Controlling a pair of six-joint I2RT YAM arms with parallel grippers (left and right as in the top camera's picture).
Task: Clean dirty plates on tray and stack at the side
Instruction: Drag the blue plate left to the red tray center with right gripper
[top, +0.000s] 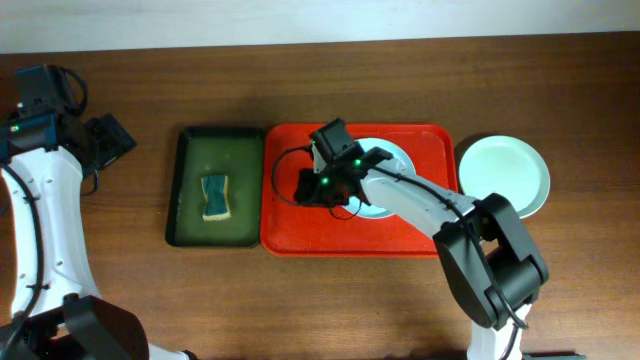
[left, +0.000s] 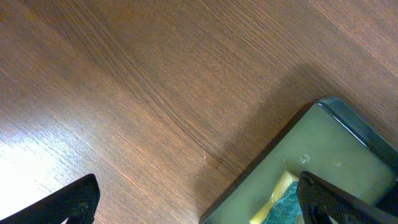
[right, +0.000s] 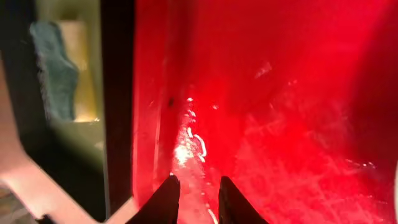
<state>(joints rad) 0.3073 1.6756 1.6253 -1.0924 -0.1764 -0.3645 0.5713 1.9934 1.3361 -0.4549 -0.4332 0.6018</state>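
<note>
The red tray (top: 300, 235) lies on the table (top: 300, 80). The right gripper (right: 198, 194) hovers over the tray's left part, jaws nearly closed, holding nothing. One plate (top: 395, 155) sits in the tray; another plate (top: 505, 172) rests just right of it. The left gripper (left: 199, 202), jaws apart and empty, hangs left of the tray beside the green tray (top: 190, 190) holding a sponge (top: 215, 196).

Dark green tray (top: 213, 201) on the wooden table (top: 120, 300), a yellow-and-green sponge (top: 215, 196) inside it
</note>
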